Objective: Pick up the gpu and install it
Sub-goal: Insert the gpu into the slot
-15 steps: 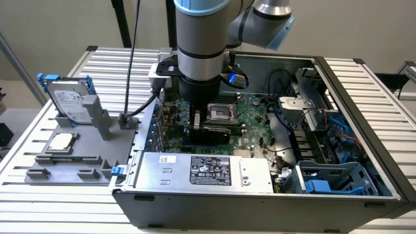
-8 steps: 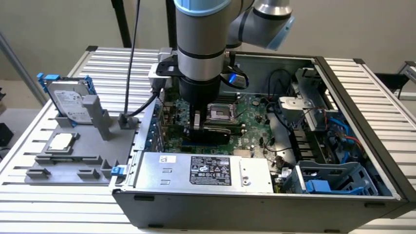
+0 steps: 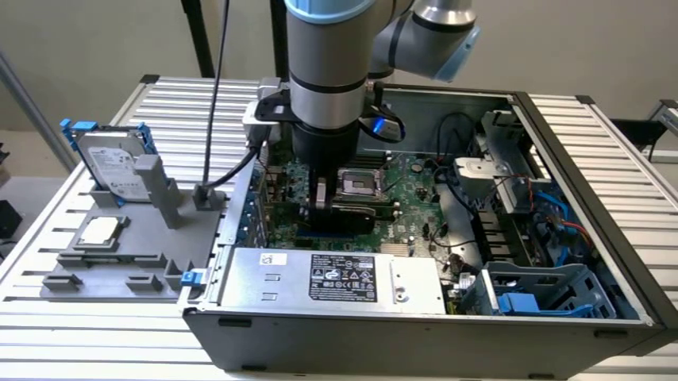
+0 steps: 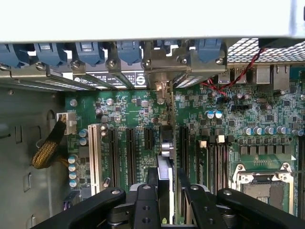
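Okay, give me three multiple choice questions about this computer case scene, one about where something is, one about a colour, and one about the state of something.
1. Where is the gpu?
A. On the grey holder outside the case
B. Between the tool's fingers, over the motherboard
C. On top of the power supply

2. What colour are the rails on the hard drive?
A. Blue
B. Red
C. Yellow

3. What state is the CPU socket in?
A. Covered by a cooler
B. Hidden under cables
C. Bare, no cooler on it

Answers: 1 B, the wrist view shows the card edge-on between the fingers of the tool above the motherboard slots. 2 A, blue rails frame the drive. 3 C, the socket frame is uncovered.
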Robot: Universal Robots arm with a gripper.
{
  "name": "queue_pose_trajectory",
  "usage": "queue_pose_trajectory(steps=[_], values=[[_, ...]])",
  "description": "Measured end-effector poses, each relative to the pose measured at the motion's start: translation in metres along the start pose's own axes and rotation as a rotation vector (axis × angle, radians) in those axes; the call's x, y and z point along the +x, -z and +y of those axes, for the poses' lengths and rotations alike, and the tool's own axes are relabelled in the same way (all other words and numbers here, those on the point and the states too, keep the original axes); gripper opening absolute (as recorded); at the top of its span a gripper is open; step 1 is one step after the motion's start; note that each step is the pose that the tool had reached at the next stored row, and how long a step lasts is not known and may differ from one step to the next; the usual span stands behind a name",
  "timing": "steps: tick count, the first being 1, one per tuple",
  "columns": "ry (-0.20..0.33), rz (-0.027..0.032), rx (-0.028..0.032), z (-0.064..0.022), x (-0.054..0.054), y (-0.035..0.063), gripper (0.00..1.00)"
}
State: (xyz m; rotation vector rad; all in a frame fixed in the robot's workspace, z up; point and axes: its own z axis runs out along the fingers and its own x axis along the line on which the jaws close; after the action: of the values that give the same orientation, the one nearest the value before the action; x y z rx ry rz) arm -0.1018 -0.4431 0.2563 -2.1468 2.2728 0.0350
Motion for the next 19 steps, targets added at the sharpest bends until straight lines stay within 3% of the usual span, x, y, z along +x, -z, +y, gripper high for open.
queue_pose_trajectory(steps=[9,19], values=[[0.0,0.0017,-0.001,0.0001,-0.0013,-0.0001,0.27],[-0.003,0.0101,-0.002,0.0001,-0.0013,-0.0001,0.27]])
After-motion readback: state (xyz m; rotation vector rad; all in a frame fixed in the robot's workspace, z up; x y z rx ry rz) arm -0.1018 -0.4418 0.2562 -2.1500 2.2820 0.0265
